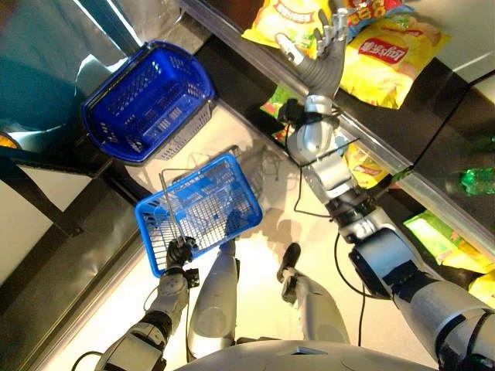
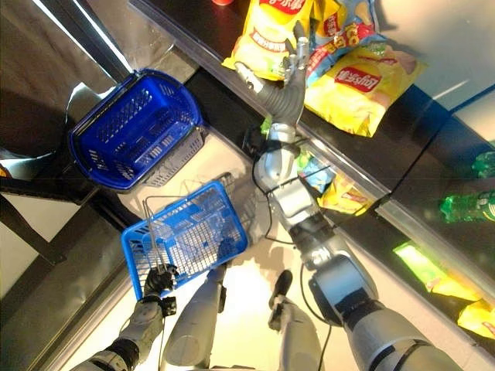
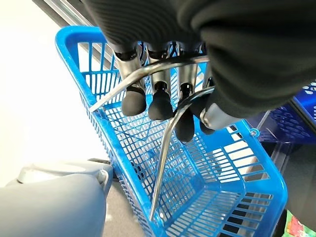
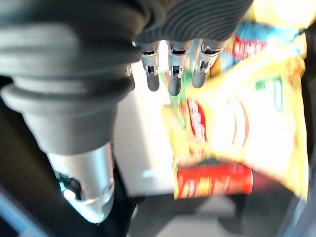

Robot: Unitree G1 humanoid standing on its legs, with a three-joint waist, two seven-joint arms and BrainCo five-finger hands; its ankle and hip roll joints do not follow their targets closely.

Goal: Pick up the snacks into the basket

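So far: nothing has been collected; by the look of it the task is at its first pick.
Left hand: the left hand [image 1: 180, 253] is curled round the thin silver wire handles [image 3: 168, 98] of the light blue plastic mesh basket [image 1: 203, 207], carrying it low at the near left; its dark-tipped fingers [image 3: 134, 101] hook under the wires.
Basket contents: the light blue basket's grid floor [image 3: 197, 182] shows bare, with no snack in it.
Other basket: a darker blue oval plastic basket [image 1: 147, 99] sits at the far left on a dark surface, apart from the carried one; it also looks bare inside.
Right hand: the right hand [image 2: 288, 73] reaches far out to the dark shelf [image 1: 232, 19], its fingers straight and spread, holding nothing; its fingertips [image 4: 170, 85] hang just before the bags.
Snacks: a large yellow crisp bag with a red label [image 2: 363, 81] lies on the shelf just right of the hand, another yellow bag [image 2: 267, 35] just left of it, and a blue-and-red packet [image 1: 379, 11] behind; touch between hand and bags cannot be told.
Lower shelf: smaller green and yellow packets [image 1: 448, 239] lie at the right, with green bottles [image 2: 468, 205] beyond.
Left to do: grasp a bag, carry it leftward over the held basket, release, and repeat for the rest.
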